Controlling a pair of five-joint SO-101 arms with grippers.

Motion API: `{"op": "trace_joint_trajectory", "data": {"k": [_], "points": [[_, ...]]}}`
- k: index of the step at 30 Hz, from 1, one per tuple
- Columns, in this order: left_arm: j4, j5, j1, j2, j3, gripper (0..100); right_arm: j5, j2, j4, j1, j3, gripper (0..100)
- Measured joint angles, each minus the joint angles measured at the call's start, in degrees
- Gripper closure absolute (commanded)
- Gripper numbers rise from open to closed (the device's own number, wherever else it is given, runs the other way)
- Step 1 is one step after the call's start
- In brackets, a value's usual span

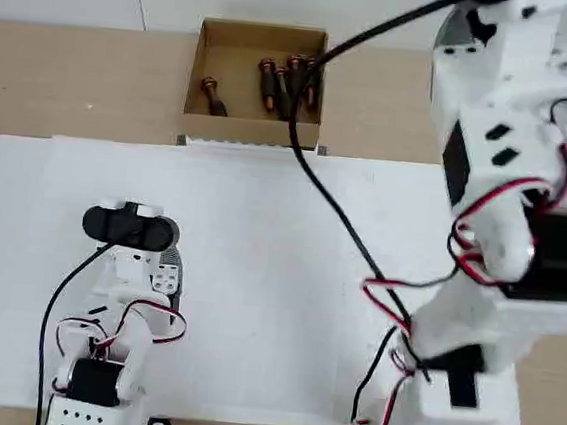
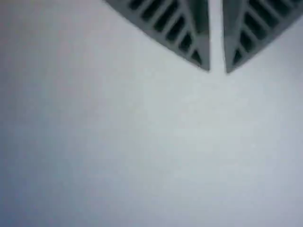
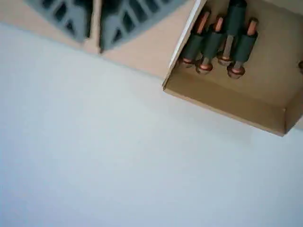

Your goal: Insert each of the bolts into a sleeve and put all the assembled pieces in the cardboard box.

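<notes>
Pincers: two, left pincer [image 2: 217, 70] and right pincer [image 3: 94, 47].
Cardboard box [image 1: 241, 128]: one, near right pincer, well apart from left pincer.
Assembled pieces, bolt in sleeve: five, all in box. Cluster of four [image 3: 215, 45] at side nearer right pincer; single piece [image 1: 211, 95] at farther side.
White sheet [image 1: 258, 270]: one, beneath left pincer.

white sheet [image 1: 258, 270] | flat on tan table [image 1: 76, 72] | covers its near part
</notes>
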Motion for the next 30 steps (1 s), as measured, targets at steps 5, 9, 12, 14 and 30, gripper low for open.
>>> {"op": "trace_joint_trajectory", "data": {"k": [5, 9, 12, 14, 30], "points": [[0.0, 0.0, 0.0, 0.0, 0.0, 99, -0.18, -13.54, 0.0, 0.26, 18.02, 99.6], [0.0, 0.0, 0.0, 0.0, 0.0, 99, -4.22, -23.38, 0.0, 1.76, 33.32, 99.6], [0.0, 0.0, 0.0, 0.0, 0.0, 99, -8.18, -29.8, 0.0, 1.76, 44.31, 99.6], [0.0, 0.0, 0.0, 0.0, 0.0, 99, -10.2, -33.58, 0.0, 1.76, 51.78, 99.6], [0.0, 0.0, 0.0, 0.0, 0.0, 99, -14.33, -72.26, -19.96, 1.76, 117.45, 99.6]]}}
